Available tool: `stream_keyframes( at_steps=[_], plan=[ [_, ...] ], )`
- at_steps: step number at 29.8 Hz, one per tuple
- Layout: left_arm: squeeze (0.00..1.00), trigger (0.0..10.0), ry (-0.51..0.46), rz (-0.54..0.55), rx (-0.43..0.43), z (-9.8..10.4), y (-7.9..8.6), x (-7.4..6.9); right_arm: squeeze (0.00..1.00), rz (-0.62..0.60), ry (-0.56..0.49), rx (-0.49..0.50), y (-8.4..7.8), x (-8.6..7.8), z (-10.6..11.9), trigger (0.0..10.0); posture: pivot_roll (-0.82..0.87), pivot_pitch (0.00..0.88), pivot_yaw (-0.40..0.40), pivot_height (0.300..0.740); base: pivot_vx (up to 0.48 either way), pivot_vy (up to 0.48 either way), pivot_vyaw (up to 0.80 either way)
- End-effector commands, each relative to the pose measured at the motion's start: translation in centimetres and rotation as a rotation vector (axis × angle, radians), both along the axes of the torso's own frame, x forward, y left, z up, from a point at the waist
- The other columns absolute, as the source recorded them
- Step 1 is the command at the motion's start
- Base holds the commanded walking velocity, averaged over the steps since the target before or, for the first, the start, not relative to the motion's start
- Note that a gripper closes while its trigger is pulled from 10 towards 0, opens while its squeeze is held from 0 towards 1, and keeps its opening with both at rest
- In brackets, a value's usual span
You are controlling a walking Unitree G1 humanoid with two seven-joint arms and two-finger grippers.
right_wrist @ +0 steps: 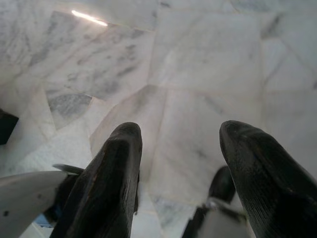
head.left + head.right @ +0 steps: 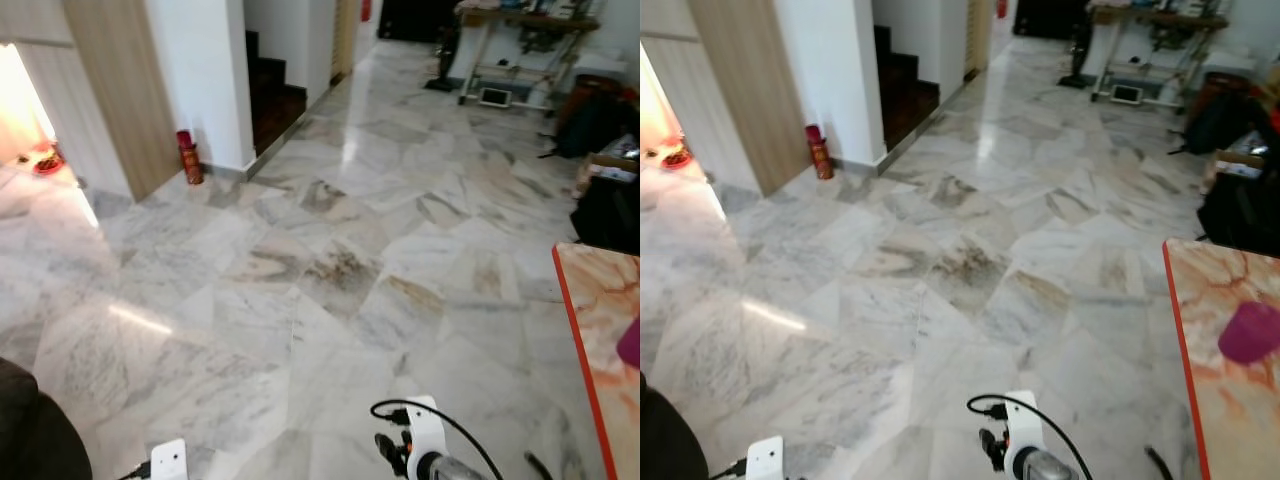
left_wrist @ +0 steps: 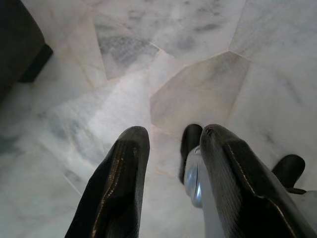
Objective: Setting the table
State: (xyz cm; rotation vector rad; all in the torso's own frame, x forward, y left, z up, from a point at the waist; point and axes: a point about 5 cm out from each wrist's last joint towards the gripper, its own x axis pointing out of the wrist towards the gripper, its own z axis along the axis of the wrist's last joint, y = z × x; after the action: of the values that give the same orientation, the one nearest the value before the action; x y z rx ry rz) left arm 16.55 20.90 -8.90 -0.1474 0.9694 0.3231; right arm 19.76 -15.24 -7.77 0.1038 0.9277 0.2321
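A table point(image 2: 1185, 330) with a red edge and an orange marbled top stands at the right. On it sits a magenta cup point(image 2: 1250, 332), which also shows at the frame edge in the left eye view point(image 2: 630, 342). Both arms hang low over the marble floor, their wrists at the bottom of the head views. In the left wrist view, my left gripper point(image 3: 172, 134) is open with nothing between its fingers. In the right wrist view, my right gripper point(image 1: 182, 128) is open wider, also with nothing held. Both point down at floor tiles.
Wide marble floor point(image 2: 330, 270) stretches ahead. A red canister point(image 2: 188, 158) stands by a white wall corner beside dark stairs point(image 2: 272, 95). Black bags point(image 2: 598, 125) and a cluttered desk point(image 2: 525, 30) lie at the back right. A dark seat point(image 2: 30, 435) is at the near left.
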Motion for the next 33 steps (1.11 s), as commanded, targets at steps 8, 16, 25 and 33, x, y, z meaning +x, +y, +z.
stream_keyframes(
  at_steps=[8,16,25,33],
  plan=[
    [0.00,10.0,-0.006,0.012,-0.011,0.02,-0.34,0.19,0.00,-0.025,-0.010,-0.027,-0.65,0.33,0.17,10.0,0.11,0.000,-0.024,0.740,0.000,0.000,0.00],
    [0.00,10.0,-0.002,0.018,-0.016,0.02,-0.35,0.23,0.00,-0.034,-0.006,-0.033,-0.72,0.23,0.10,10.0,0.11,0.000,-0.021,0.740,0.000,0.035,0.00],
    [0.00,10.0,0.002,0.014,-0.013,0.00,-0.22,0.15,0.00,-0.042,0.007,-0.038,-0.63,0.05,-0.03,10.0,0.11,0.000,-0.014,0.740,0.000,0.480,-0.41],
    [0.00,10.0,-0.010,0.011,0.002,0.09,-0.01,0.20,0.00,-0.048,0.015,-0.041,-0.63,-0.13,-0.14,10.0,0.11,0.000,-0.010,0.740,0.000,0.163,-0.79]
  ],
)
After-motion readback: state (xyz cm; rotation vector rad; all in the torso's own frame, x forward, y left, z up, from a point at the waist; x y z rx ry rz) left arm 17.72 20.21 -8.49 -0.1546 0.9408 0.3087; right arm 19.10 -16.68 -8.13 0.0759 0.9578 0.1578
